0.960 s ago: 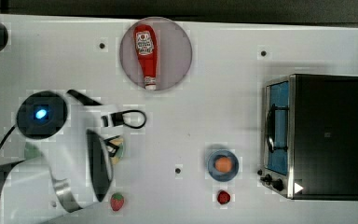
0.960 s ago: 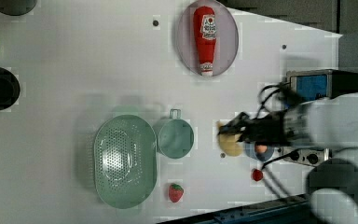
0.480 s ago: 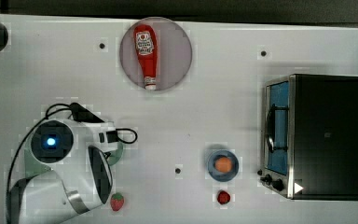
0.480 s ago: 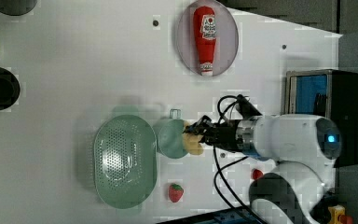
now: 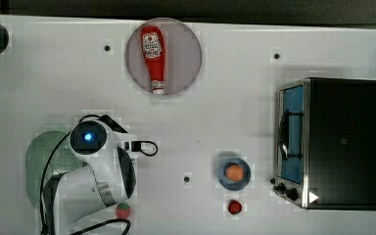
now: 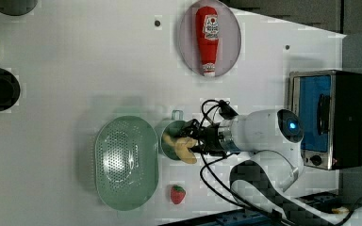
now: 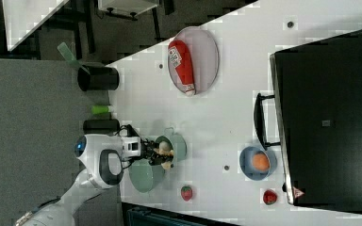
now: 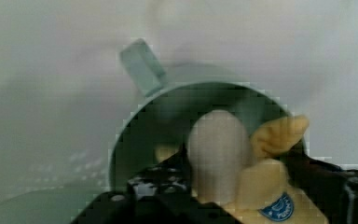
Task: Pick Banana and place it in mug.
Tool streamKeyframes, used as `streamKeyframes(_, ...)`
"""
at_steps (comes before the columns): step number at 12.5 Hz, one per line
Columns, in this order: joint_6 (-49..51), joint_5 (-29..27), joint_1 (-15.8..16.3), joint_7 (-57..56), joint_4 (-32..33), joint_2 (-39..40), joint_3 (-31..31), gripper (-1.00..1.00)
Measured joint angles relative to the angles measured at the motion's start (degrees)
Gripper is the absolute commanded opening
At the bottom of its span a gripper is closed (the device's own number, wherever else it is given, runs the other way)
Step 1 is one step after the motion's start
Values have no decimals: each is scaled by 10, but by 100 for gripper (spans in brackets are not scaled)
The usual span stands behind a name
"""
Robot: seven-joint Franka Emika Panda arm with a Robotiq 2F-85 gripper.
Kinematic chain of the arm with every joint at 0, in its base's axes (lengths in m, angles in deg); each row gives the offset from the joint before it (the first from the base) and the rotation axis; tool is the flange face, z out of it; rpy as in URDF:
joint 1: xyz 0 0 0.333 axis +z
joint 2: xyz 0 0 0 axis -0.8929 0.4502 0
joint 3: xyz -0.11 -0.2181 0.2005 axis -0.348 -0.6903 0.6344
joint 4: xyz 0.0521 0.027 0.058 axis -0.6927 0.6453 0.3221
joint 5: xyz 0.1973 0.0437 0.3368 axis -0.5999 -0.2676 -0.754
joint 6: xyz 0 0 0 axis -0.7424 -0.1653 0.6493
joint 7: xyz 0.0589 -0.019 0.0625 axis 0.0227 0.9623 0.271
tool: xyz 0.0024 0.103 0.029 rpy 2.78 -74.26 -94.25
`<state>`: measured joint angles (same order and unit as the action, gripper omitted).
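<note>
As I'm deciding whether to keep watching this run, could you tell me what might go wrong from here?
The banana sits partly over the mug rim, near the end effector, so it may tip out onto the table. The green strainer stands right beside the mug, so a nudge could shift both.

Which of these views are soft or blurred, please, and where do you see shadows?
In the wrist view the mug rim and the banana close to the lens are soft and out of focus. In the left view a faint grey shadow lies on the table above the strainer. In the top view the table is evenly lit, with blocky patches around the ketchup bottle.
</note>
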<state>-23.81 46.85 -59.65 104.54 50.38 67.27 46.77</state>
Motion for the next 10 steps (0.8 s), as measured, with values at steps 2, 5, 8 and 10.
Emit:
streamKeyframes(2, -2, -2, -4, 5, 6, -12, 5, 100)
streamKeyframes(5, 10, 2, -2, 10, -12, -54, -1, 100)
streamKeyframes(8, 127, -4, -12, 6, -58, -134, -13, 100)
streamKeyframes(10, 223, -19, -7, -11, -121, -192, -51, 100)
